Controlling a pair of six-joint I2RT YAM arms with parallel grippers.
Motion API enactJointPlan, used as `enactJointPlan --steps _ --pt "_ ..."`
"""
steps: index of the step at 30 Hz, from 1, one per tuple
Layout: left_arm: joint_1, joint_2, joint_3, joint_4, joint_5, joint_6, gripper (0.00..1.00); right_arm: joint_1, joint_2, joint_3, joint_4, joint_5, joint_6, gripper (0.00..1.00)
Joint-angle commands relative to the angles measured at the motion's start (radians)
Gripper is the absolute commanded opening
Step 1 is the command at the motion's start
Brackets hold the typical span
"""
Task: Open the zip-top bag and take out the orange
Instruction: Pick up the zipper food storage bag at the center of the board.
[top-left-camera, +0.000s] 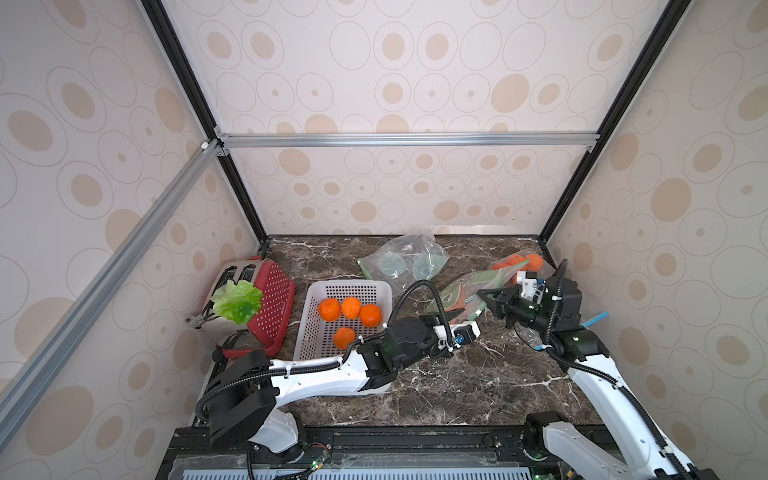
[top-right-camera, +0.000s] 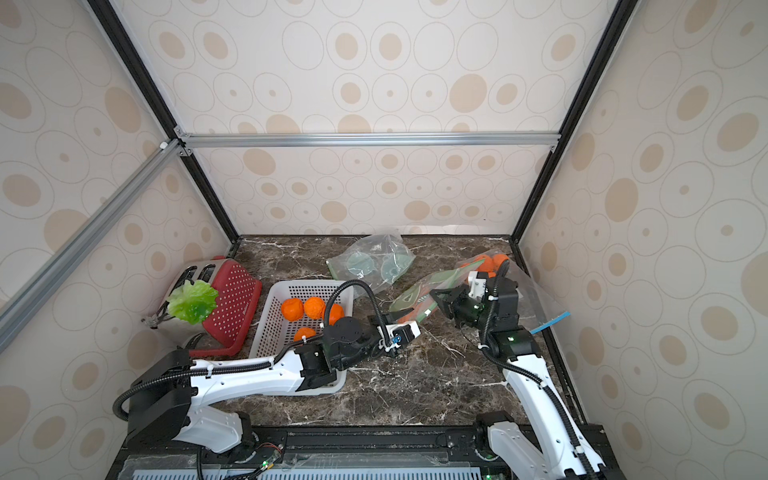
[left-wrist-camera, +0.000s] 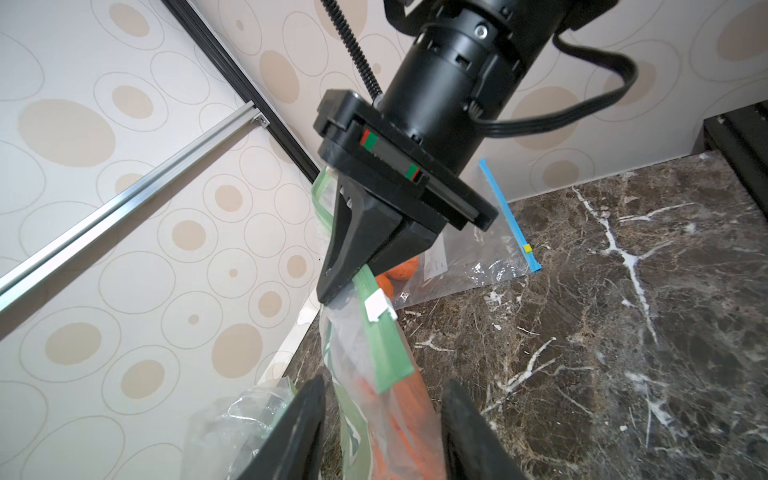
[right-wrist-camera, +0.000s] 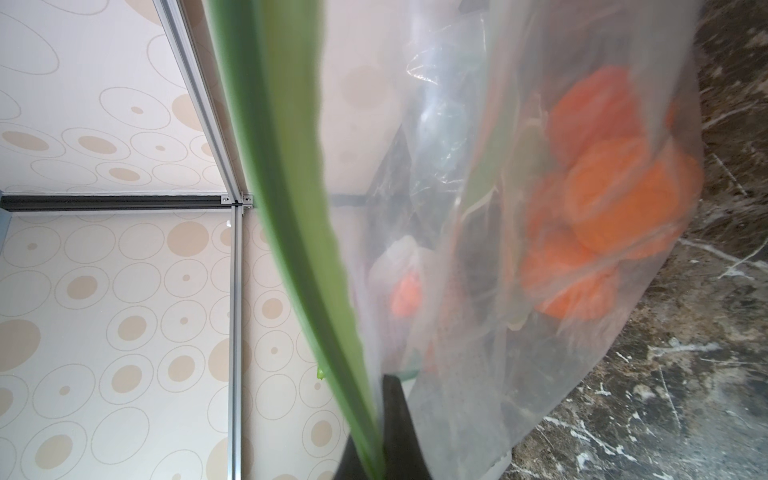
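Zip-top bag (top-left-camera: 465, 287) holds orange (left-wrist-camera: 395, 436), right gripper (top-left-camera: 484, 296) pinching its rim, left gripper (left-wrist-camera: 382, 386) agape; basket (top-left-camera: 345, 284) holds 4.

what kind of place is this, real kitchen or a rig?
Probably a lab test cell dressed as a kitchen: aluminium frame with wallpapered panels, marble-look tabletop, plus props like a toaster and basket of oranges.

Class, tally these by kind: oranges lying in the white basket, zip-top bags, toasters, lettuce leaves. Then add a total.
Oranges in the white basket: 4
Zip-top bags: 3
Toaster: 1
Lettuce: 1
Total: 9
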Motion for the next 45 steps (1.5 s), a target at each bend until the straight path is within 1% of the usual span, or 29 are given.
enactJointPlan --steps 1,3,5,10,14,17,19,24,28,29,30,31,32,34,35,37,39,43,45 --pt "-0.022 0.003 0.057 -0.010 -0.019 0.069 0.44 0.009 0.005 0.029 0.024 -0.003 0.021 0.00" --pt "-0.030 0.010 0.068 -0.018 -0.018 0.076 0.38 0.009 0.006 0.027 0.027 -0.005 0.021 0.00" --pt "-0.035 0.018 0.079 -0.027 -0.019 0.082 0.34 0.010 0.008 0.027 0.028 -0.006 0.021 0.00" --pt "-0.042 0.044 0.092 -0.036 -0.039 0.104 0.30 0.012 0.011 0.028 0.035 -0.009 0.025 0.01" --pt "-0.045 0.050 0.093 -0.040 -0.065 0.110 0.24 0.012 0.015 0.032 0.037 -0.011 0.025 0.01" --pt "-0.045 0.051 0.092 -0.040 -0.086 0.118 0.23 0.012 0.017 0.033 0.037 -0.013 0.026 0.01" --pt "-0.045 0.054 0.092 -0.038 -0.096 0.122 0.21 0.012 0.017 0.033 0.037 -0.013 0.027 0.02" --pt "-0.046 0.054 0.094 -0.030 -0.129 0.118 0.08 0.013 0.019 0.033 0.040 -0.013 0.028 0.02" --pt "-0.046 0.050 0.093 -0.032 -0.139 0.116 0.00 0.013 0.018 0.037 0.040 -0.009 0.030 0.05" --pt "-0.046 0.048 0.093 -0.034 -0.146 0.113 0.00 0.013 0.017 0.039 0.037 -0.007 0.026 0.09" --pt "-0.046 0.045 0.094 -0.036 -0.155 0.104 0.00 0.013 0.019 0.042 0.036 -0.006 0.018 0.16" --pt "-0.046 0.039 0.095 -0.040 -0.161 0.093 0.00 0.013 0.020 0.047 0.041 -0.013 0.002 0.28" --pt "-0.046 0.027 0.092 -0.045 -0.163 0.081 0.00 0.012 0.021 0.058 0.039 -0.020 -0.037 0.38" --pt "-0.046 0.010 0.095 -0.077 -0.171 0.060 0.00 0.011 0.013 0.112 -0.051 -0.009 -0.167 0.49" --pt "-0.046 -0.002 0.107 -0.115 -0.188 0.041 0.00 0.011 0.006 0.152 -0.116 -0.001 -0.258 0.54" --pt "-0.043 -0.030 0.125 -0.205 -0.201 -0.006 0.00 0.011 -0.020 0.210 -0.220 0.011 -0.430 0.58" --pt "-0.030 -0.065 0.127 -0.284 -0.165 -0.058 0.00 0.011 -0.068 0.224 -0.296 0.037 -0.547 0.60" --pt "0.020 -0.141 0.128 -0.421 -0.083 -0.168 0.00 0.012 -0.204 0.193 -0.377 0.012 -0.761 0.59" --pt "0.059 -0.182 0.126 -0.489 0.000 -0.212 0.00 0.012 -0.271 0.189 -0.430 -0.015 -0.861 0.59"
